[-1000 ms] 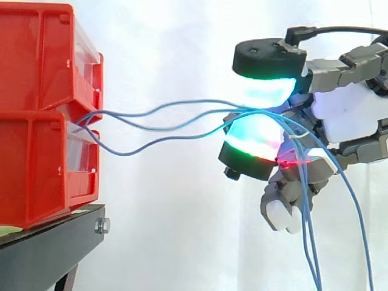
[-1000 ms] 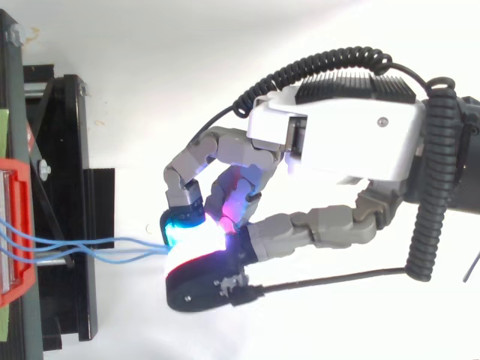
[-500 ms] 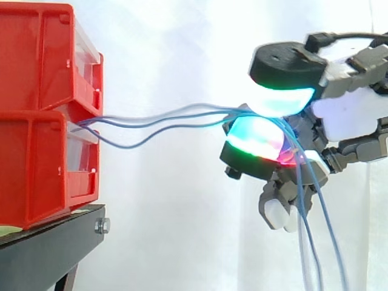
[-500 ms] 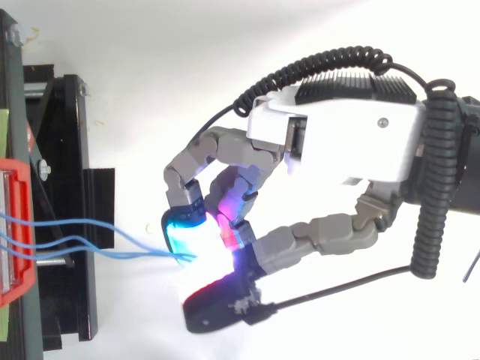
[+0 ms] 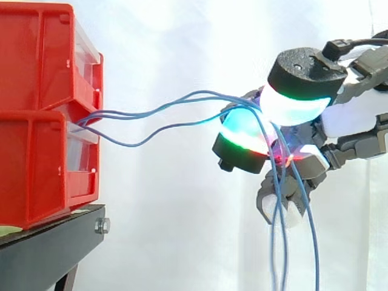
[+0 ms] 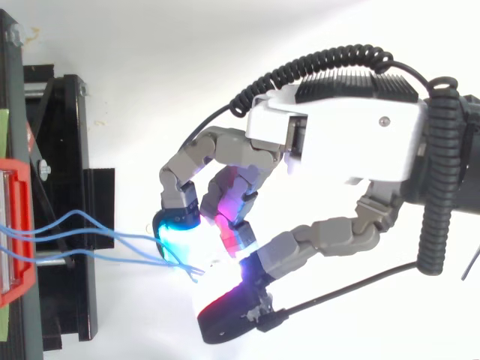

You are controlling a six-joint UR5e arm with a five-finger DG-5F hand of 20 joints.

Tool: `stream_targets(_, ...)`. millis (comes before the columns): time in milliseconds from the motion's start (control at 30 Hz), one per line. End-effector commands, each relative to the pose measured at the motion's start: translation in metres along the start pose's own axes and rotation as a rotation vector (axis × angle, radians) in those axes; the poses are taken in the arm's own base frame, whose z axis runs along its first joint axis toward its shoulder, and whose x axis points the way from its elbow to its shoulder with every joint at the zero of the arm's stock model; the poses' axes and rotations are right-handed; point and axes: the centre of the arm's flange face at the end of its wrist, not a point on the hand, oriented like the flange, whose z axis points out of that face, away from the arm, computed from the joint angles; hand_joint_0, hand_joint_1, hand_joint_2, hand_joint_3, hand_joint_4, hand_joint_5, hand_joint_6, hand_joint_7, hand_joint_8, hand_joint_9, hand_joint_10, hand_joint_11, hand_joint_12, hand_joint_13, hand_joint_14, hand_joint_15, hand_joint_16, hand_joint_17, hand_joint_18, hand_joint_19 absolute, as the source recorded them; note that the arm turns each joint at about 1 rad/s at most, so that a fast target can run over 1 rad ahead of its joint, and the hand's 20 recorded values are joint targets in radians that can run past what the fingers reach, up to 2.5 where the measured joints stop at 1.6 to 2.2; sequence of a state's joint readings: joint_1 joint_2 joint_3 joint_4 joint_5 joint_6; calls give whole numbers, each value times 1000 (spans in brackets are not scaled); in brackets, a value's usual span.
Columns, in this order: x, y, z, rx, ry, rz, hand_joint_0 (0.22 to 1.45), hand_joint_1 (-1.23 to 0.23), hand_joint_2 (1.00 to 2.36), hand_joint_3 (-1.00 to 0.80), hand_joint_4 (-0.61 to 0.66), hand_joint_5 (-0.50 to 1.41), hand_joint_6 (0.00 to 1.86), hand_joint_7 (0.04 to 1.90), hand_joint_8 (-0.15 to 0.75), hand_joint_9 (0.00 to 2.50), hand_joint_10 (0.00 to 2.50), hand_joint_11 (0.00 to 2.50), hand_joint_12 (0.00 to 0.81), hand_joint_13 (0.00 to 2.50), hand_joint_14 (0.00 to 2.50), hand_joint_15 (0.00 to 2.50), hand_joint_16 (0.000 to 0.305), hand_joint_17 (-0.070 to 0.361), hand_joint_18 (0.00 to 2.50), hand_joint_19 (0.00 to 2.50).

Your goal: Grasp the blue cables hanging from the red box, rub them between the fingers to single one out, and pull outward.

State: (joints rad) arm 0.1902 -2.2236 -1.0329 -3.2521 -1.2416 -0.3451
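On the left you see two red plastic bins (image 5: pixel 36 109), one stacked on the other, on a black stand (image 5: pixel 51 242). The thin blue cables (image 5: pixel 151 115) come out at the front, right where the top bin meets the bottom one. They run to the right through the air, loose and wavy, and one dips lower than the others. In the top view they spread apart a little over the stand.

On the right is the robot's hand (image 6: pixel 352 135). Its fingers are bent, and it is grasping the cables between two glowing pads. There is a cyan and green pad (image 5: pixel 241 130) underneath and a white and green pad (image 5: pixel 297 103) with a black cap on top. The two pads sit close together with the cables squeezed between them. Past the pads the cables bend down and hang in front of the lower fingers, down to the bottom edge of the side view. A white curtain (image 5: pixel 182 48) is behind it all.
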Motion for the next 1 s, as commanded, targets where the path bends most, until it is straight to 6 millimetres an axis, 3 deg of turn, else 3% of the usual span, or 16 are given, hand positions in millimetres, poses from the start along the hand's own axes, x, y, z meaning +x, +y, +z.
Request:
stream_targets(0,0,0,0,0,1,0,496,-733,1000,-500,81,-111,909,983,384,1217,18,1045,415,861,18,515,54,122,810,360)
stream_targets(167,-1,1,0,-1,-2,2,513,-579,1000,-500,91,-113,892,980,379,1221,19,1040,417,856,19,527,55,123,798,386)
stream_targets(467,1,0,0,1,3,1,533,-681,1005,-434,93,-125,880,1011,367,1194,20,1041,412,848,19,538,54,122,781,396)
stream_targets(733,4,0,-1,4,1,-3,459,-624,1000,-500,109,-118,881,974,394,1230,17,1025,439,870,19,530,60,135,818,378)
stream_targets(867,5,1,-1,2,1,-3,471,-711,1000,-500,105,-115,881,994,394,1233,19,1044,430,864,19,526,59,132,809,382)
stream_targets(967,4,2,-1,1,1,1,599,-824,1005,-426,73,-121,891,1074,358,1210,21,1068,391,845,21,531,51,114,758,391)
